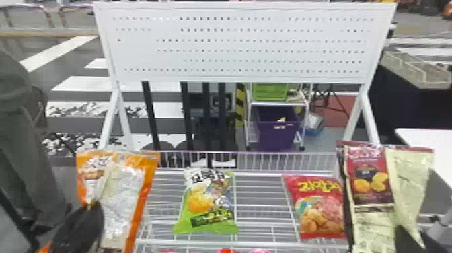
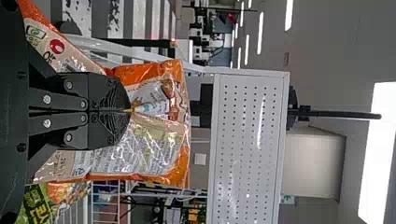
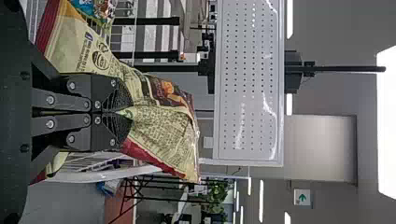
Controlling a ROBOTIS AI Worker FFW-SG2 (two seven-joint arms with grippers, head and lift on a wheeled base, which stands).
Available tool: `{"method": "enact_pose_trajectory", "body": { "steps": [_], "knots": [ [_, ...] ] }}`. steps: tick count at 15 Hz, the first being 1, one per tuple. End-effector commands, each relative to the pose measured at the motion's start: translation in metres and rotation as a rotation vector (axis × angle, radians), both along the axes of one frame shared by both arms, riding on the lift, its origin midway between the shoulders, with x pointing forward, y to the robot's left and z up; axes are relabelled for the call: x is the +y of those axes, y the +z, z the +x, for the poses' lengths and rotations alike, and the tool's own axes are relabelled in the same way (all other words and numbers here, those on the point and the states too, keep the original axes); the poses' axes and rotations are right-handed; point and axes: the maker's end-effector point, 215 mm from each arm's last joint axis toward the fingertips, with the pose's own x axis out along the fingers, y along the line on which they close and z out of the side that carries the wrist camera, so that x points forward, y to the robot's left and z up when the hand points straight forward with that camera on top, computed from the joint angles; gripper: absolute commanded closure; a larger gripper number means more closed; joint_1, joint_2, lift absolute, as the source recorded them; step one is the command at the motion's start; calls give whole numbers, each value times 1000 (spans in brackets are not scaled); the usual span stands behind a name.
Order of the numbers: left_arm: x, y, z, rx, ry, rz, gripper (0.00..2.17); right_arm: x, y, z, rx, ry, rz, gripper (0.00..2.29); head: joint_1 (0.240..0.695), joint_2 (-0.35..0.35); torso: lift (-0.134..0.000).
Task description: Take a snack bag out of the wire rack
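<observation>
Pinching an orange snack bag between closed fingers, the left gripper was at the left of the wire rack; the right gripper (equally tight) clasped a maroon-and-cream bag at the right.

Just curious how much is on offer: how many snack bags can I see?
4 clearly: orange bag in the left gripper, maroon-and-cream bag in the right gripper, green bag and red bag on the wire rack. Others may be hidden below.

The black, rounded left gripper is showing round silver screws; the black, tapered right gripper is showing ridged fingertips.
</observation>
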Motion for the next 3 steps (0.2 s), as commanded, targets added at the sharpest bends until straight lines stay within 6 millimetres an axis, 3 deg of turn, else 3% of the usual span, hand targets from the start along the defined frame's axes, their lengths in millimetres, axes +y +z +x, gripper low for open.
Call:
{"method": "enact_pose_trajectory", "body": {
  "steps": [1,3],
  "knots": [
    [0,0,0,0,0,0,1787,1,0,0,1,5,-1,2246,499,0,0],
    [0,0,0,1,0,0,1784,2,0,0,0,8,0,2246,499,0,0]
  ]
}}
